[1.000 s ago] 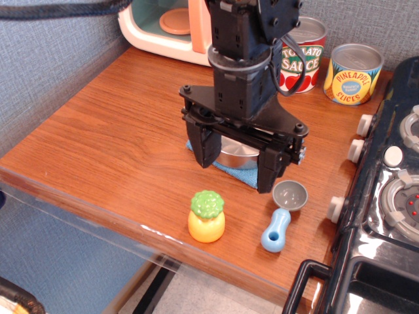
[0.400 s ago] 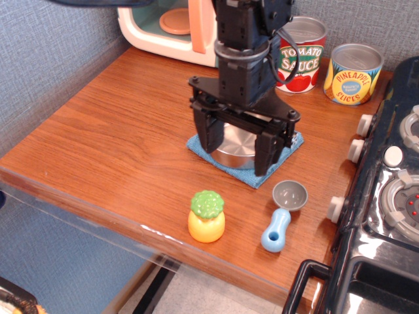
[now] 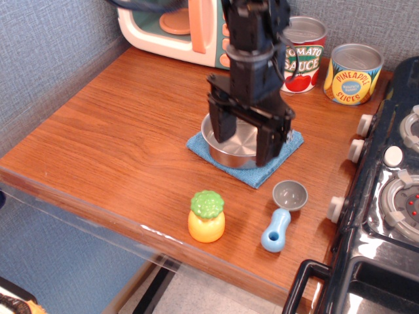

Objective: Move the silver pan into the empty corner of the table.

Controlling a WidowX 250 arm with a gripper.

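Observation:
The silver pan (image 3: 227, 154) sits on a blue cloth (image 3: 283, 145) near the middle of the table (image 3: 131, 124). My gripper (image 3: 242, 139) is open and low over the pan. One finger (image 3: 218, 124) is at the pan's back left and the other finger (image 3: 265, 148) is at its right rim. I cannot tell whether they touch the pan. The empty corner of the table (image 3: 42, 162) is at the front left, where the front edge meets the grey-blue wall.
A toy pineapple (image 3: 207, 216) and a grey scoop with a light-blue handle (image 3: 281, 217) lie in front of the pan. A toy microwave (image 3: 173, 26) and two cans (image 3: 353, 73) stand at the back. A black toy stove (image 3: 386, 196) is on the right.
My gripper has moved back and to the right and has come down over the pan. The pan and the cloth, partly hidden before, now show more fully.

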